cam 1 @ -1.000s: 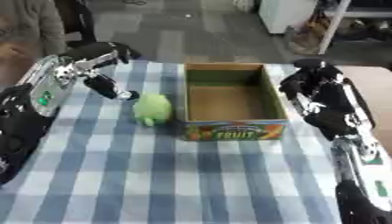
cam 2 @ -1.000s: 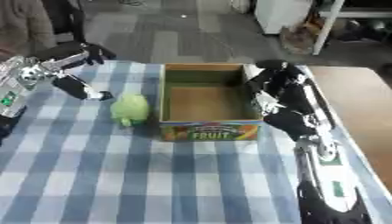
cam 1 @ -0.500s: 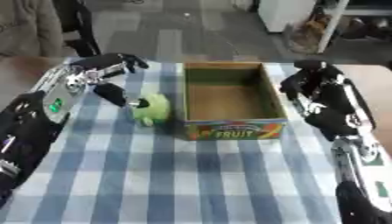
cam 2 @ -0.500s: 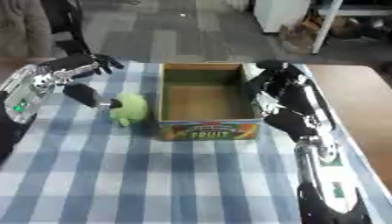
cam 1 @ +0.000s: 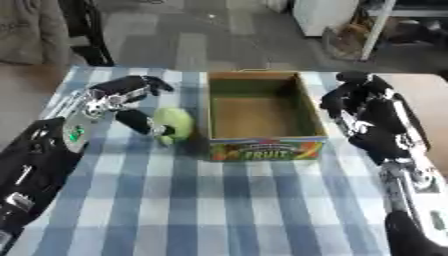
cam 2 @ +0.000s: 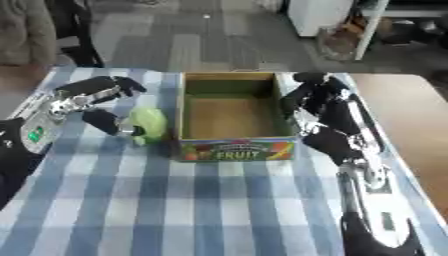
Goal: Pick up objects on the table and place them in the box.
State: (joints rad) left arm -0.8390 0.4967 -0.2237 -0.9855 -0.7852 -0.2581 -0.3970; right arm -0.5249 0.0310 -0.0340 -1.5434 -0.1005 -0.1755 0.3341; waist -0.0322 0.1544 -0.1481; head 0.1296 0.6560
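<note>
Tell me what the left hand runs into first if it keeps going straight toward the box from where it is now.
The green object. The left hand points toward the box, and that green piece sits right beside its thumb, between hand and box wall. Whether they already touch is unclear from this angle.

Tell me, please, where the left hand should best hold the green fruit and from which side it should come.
Probably round its rounded middle, from above and the robot's left. The green fruit lies close beside the box wall, so that side gives fingers little room. The left hand is already beside it, with its thumb low on the open side.
</note>
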